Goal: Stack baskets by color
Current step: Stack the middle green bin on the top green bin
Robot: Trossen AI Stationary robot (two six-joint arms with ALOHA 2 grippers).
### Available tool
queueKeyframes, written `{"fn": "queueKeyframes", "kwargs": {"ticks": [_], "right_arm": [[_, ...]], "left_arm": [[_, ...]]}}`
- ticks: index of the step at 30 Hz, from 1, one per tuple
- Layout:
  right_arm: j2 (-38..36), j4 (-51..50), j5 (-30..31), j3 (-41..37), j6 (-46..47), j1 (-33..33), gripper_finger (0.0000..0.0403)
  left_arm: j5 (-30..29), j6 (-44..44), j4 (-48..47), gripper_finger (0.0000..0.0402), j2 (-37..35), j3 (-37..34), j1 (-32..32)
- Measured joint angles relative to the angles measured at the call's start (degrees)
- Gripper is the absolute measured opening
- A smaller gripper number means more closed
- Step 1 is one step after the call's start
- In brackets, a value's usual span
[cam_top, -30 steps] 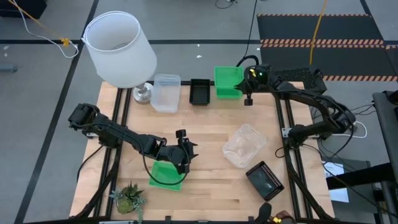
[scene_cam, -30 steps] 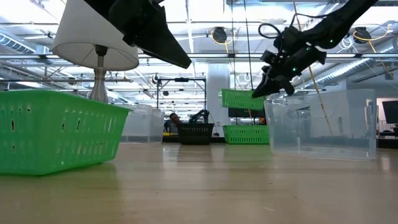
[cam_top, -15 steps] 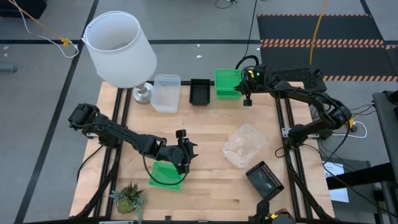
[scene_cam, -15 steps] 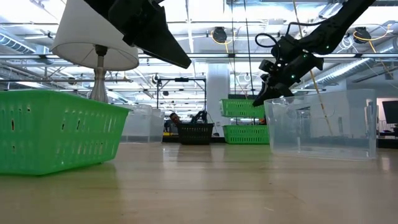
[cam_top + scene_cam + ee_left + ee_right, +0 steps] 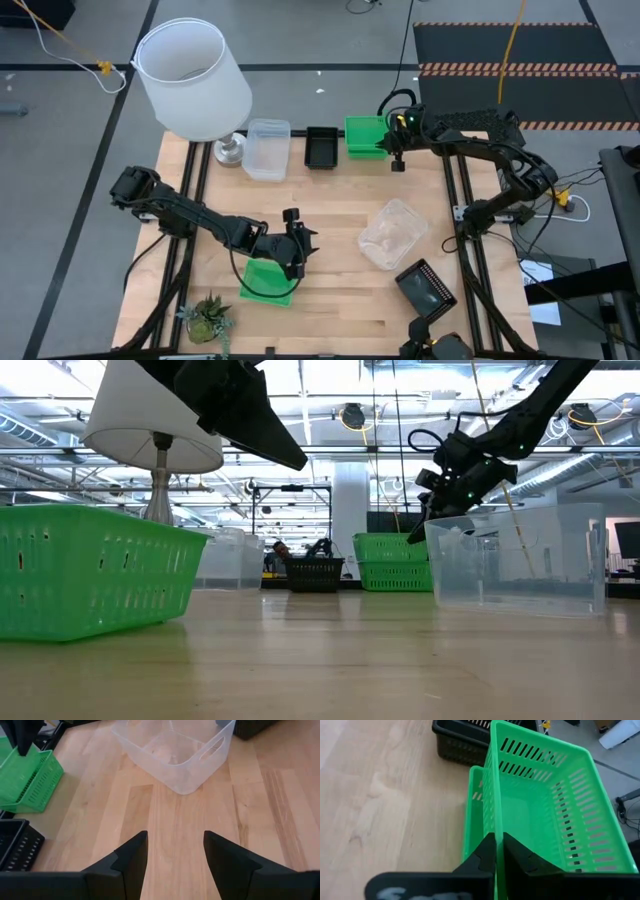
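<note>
My right gripper (image 5: 394, 148) is at the table's far edge, shut on a green basket (image 5: 365, 130) whose lower part sits inside a second green basket (image 5: 476, 805). The pair shows as one stack in the low view (image 5: 392, 560). A black basket (image 5: 322, 147) and a clear basket (image 5: 266, 148) stand to their left. My left gripper (image 5: 175, 857) hangs open above another green basket (image 5: 268, 280) at the near left, with bare wood between its fingers. A clear basket (image 5: 393, 233) and a black basket (image 5: 425, 288) lie near the right edge. My right gripper pinches the upper green basket's near side wall (image 5: 494, 827) at its right end, one finger inside the basket and one outside. The fingers come slanting down from the table's right and lie along the wall. The basket sits tilted inside the lower green one.
A large white lampshade (image 5: 195, 80) on a metal stand fills the far left corner. A small potted plant (image 5: 207, 318) stands at the near left corner. Open wood lies across the table's middle.
My right gripper has gone down and a little toward the table's left with the green basket. The basket has sunk from above the second green basket into it.
</note>
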Motion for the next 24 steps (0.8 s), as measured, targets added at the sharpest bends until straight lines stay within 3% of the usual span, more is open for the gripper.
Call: {"fn": "queueKeyframes", "kwargs": {"ticks": [14, 24], "right_arm": [[0.0, -0.4, 0.3, 0.0, -0.3, 0.0, 0.0017], [0.0, -0.4, 0.3, 0.0, 2.3, 0.0, 0.0073]], "left_arm": [[0.0, 0.7, 0.0, 0.0195, 0.0, 0.0, 0.0], [0.0, 0.6, 0.0, 0.0195, 0.0, 0.0, 0.0]]}}
